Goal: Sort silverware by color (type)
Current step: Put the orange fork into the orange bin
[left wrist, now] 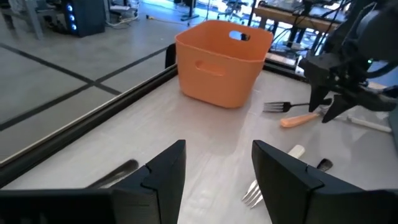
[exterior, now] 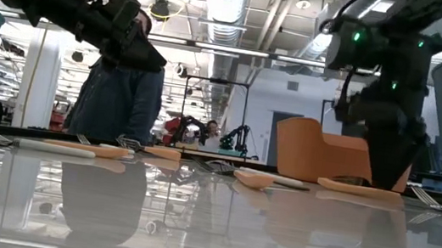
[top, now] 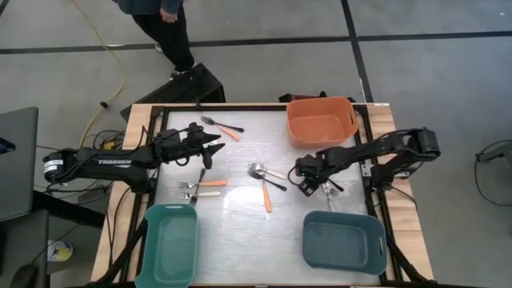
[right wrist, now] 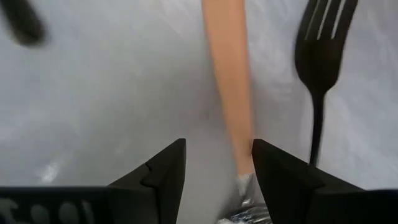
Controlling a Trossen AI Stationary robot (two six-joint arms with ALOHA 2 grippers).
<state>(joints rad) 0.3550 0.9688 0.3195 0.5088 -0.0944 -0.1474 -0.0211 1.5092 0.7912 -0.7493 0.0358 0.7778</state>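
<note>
High view, desk (top: 240, 232) inventory. Orange bin (top: 322, 122) at the far right; teal bin (top: 170, 244) near left; blue-grey bin (top: 344, 242) near right.

Silverware: scattered on the desk, none seen in any bin. Fork with orange handle (top: 222, 125) at the far side, left of the orange bin. Fork with orange handle (top: 203, 184) and a white-handled piece (top: 200, 194) just beside it, left of centre. Cluster at centre: black-handled spoon (top: 267, 178), white-handled piece (top: 270, 171), orange-handled piece (top: 266, 195).

Left gripper (top: 214, 146): raised above the desk between the far fork and the left pair, fingers apart, nothing between them. Left wrist view shows its fingers (left wrist: 166, 171) parted over bare desk, with the orange bin (left wrist: 221, 61) ahead.

Right gripper (top: 309, 187): low at the desk, right of the centre cluster, fingers wide apart. Right wrist view shows an orange handle (right wrist: 229, 74) lying between the fingertips, not clamped, with a dark fork (right wrist: 323, 50) beside it.

Person (top: 164, 24) stands beyond the desk's far edge.
</note>
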